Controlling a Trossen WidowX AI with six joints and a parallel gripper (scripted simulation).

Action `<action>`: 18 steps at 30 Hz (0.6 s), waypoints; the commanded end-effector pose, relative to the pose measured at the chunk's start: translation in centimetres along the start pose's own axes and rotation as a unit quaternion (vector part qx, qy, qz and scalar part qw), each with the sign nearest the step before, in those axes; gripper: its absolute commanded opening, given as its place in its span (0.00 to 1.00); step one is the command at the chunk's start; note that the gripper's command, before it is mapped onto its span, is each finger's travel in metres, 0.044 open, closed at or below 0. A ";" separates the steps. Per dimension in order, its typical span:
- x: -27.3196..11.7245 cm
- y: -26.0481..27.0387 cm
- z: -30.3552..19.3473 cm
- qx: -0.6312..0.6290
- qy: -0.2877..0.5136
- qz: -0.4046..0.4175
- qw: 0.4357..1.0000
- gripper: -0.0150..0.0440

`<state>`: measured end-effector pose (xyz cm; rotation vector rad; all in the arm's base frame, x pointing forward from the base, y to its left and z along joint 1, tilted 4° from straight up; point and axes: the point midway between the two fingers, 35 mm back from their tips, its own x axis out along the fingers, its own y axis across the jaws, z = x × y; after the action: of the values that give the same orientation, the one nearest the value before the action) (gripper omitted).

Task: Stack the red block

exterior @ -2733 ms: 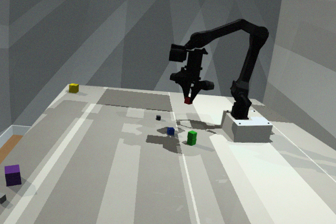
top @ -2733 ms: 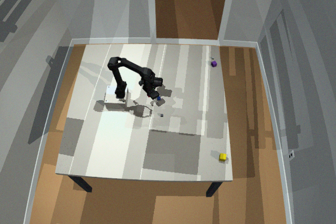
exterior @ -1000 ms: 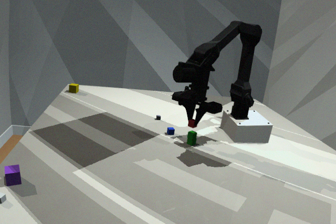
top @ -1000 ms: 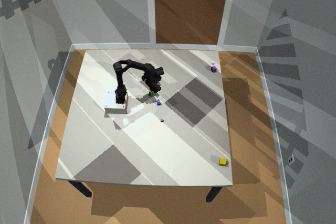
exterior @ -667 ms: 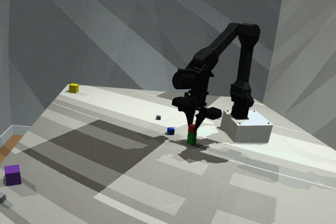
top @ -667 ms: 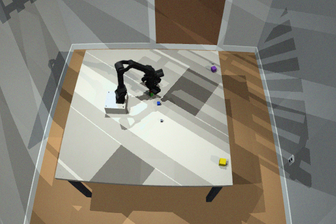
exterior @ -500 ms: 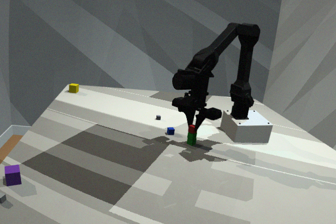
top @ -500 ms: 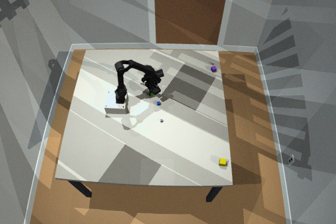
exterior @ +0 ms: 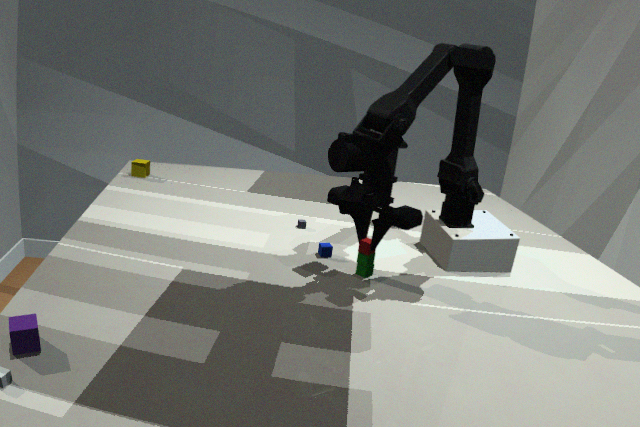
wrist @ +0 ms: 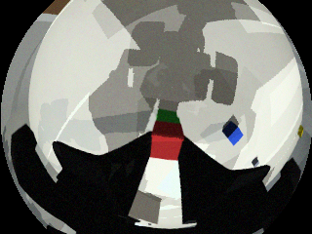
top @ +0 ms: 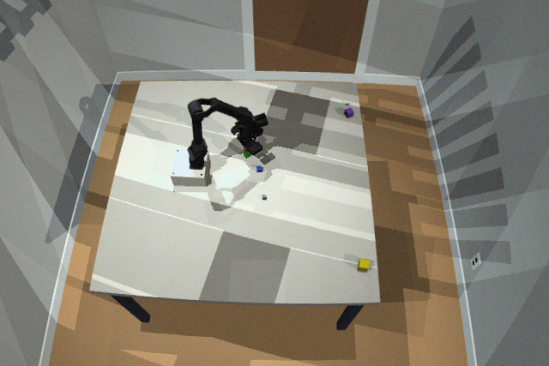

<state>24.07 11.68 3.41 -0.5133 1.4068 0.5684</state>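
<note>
Table [top: 177,255]: pale top with grey shadow patches, dark legs at your near corners, standing on a brown floor [top: 399,309]. On it you have:
- white base box [exterior: 467,246] carrying the arm
- green tower [exterior: 364,263], upright, just beside the base box
- blue block [exterior: 324,249], near the tower
- small grey block [exterior: 301,223], beyond the blue one
- yellow block [exterior: 140,168], at a far corner
- purple block [exterior: 24,333], well apart, near another corner

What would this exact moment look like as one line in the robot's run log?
phase: placing | gripper: shut on red block | red block: atop green tower, not released | tower: upright | blue block: beside, apart
</note>
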 end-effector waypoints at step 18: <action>0.0 0.0 0.0 0.000 0.001 0.000 1.000 0.57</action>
<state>24.05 11.67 3.49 -0.5134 1.4083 0.5684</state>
